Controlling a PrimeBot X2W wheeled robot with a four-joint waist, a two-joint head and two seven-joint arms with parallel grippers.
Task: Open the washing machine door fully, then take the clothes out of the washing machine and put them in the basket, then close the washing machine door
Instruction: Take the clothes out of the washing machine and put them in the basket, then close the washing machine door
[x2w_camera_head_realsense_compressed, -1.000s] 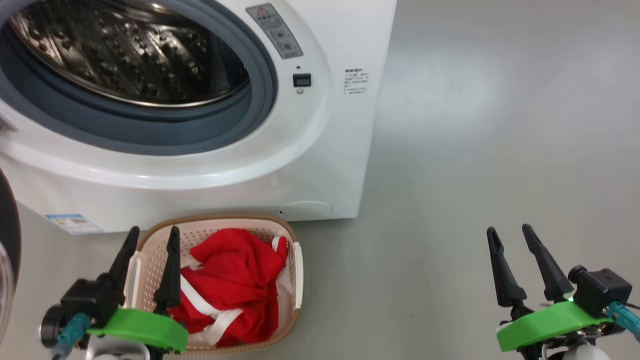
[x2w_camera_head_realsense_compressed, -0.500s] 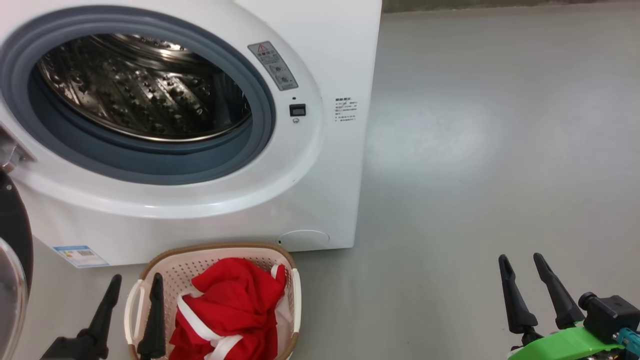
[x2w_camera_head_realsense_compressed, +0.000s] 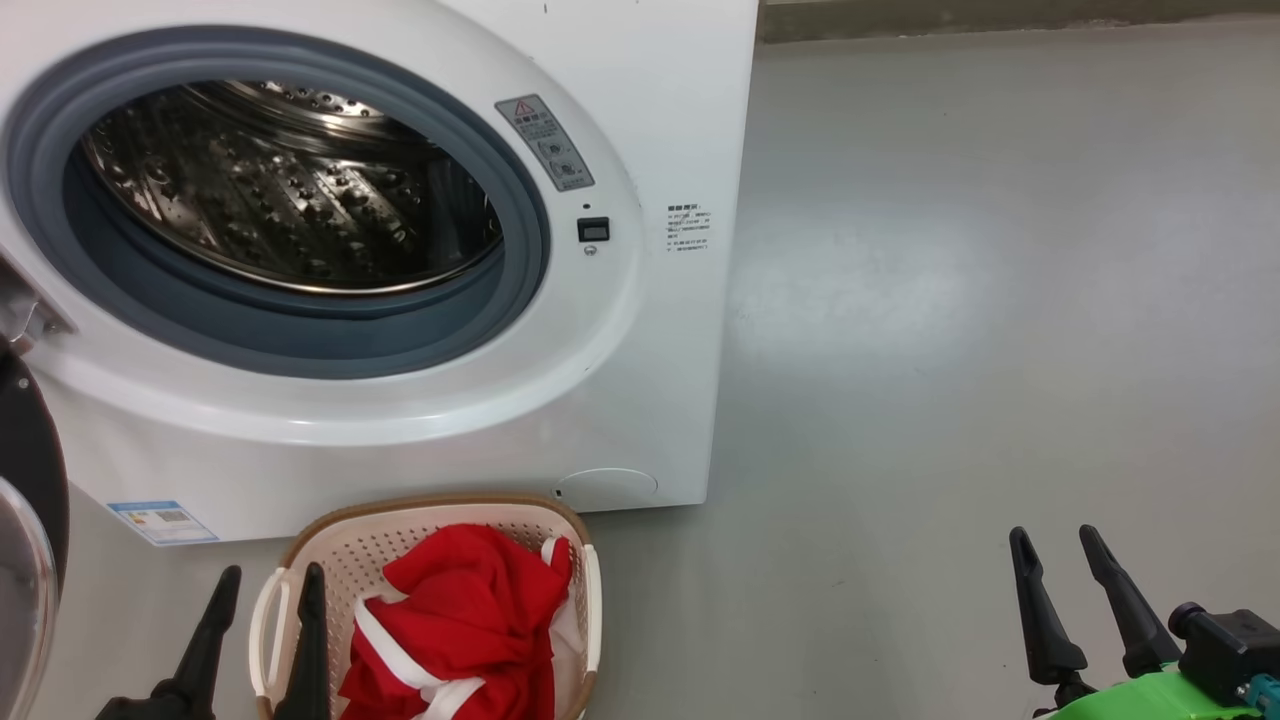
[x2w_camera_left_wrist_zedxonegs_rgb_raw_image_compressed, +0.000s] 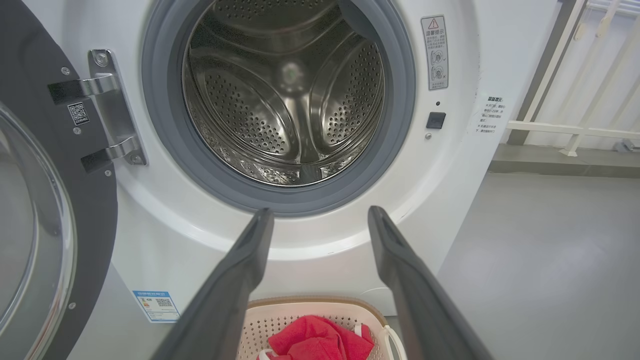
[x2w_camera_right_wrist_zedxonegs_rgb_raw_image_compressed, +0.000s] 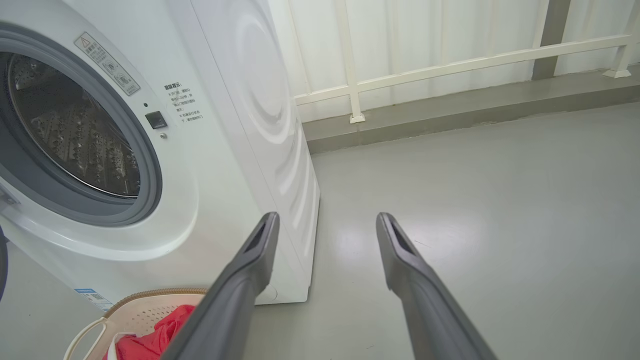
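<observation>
The washing machine door (x2w_camera_left_wrist_zedxonegs_rgb_raw_image_compressed: 95, 210) stands swung wide on its hinges, out to the left of the left gripper (x2w_camera_head_realsense_compressed: 272, 575) and a little ahead of it. That claw's two dark fingers are spread as far as they go and hold nothing. Just to its right, partly under its right-hand finger, sits the basket (x2w_camera_head_realsense_compressed: 440, 503), with the clothes (x2w_camera_head_realsense_compressed: 460, 620) heaped inside, red with white bands. Straight ahead of the claw and above its fingertips, the washing machine (x2w_camera_head_realsense_compressed: 660, 100) gapes, and the left wrist view shows bare steel in the drum (x2w_camera_left_wrist_zedxonegs_rgb_raw_image_compressed: 280, 100), with no fabric in sight.

Over the last second the whole head view has slid downward, so the camera has lifted towards the machine. The left claw has sunk further in that view than the basket has, which suggests it has drawn back from above the clothes.

Far to the right, the right gripper (x2w_camera_head_realsense_compressed: 1053, 535) hangs over bare floor (x2w_camera_head_realsense_compressed: 950, 350), equally wide open and empty, well apart from the basket, with the machine's side panel off to its left.

By my reading, unloading is done. Only shutting the door remains, and the left claw is the nearer one to swing it closed.
</observation>
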